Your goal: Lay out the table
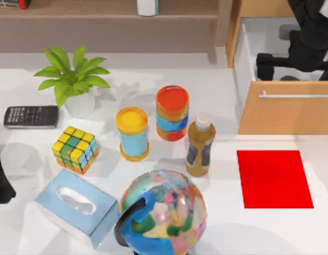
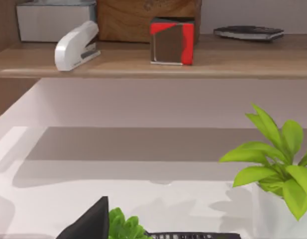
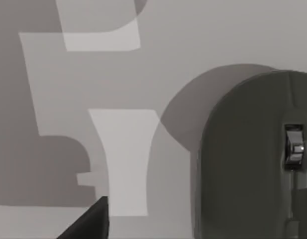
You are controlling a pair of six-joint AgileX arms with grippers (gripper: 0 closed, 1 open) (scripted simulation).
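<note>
Now my right gripper [image 1: 272,66] sits inside the open drawer [image 1: 249,58], upper right; I cannot tell its fingers' state. Below, the white table [image 1: 227,223] carries the red mat [image 1: 274,178], lower right.

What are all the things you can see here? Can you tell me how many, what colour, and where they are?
table: 1, white, under everything
plant: 1, green in a white pot, back left
calculator: 1, black, left edge, in front of the plant
puzzle cube: 1, many colours, left of middle
tissue box: 1, light blue, front left
globe: 1, many colours, front middle
cans: 2, yellow-topped and red-topped, middle
bottle: 1, amber with white cap, right of the cans
mat: 1, red, right side
drawer cabinet: 1, light wood, open, back right
stapler: 1, white, on the shelf
mouse: 1, dark grey, in the drawer
left arm: black, left edge
right arm: black, over the drawer
</note>
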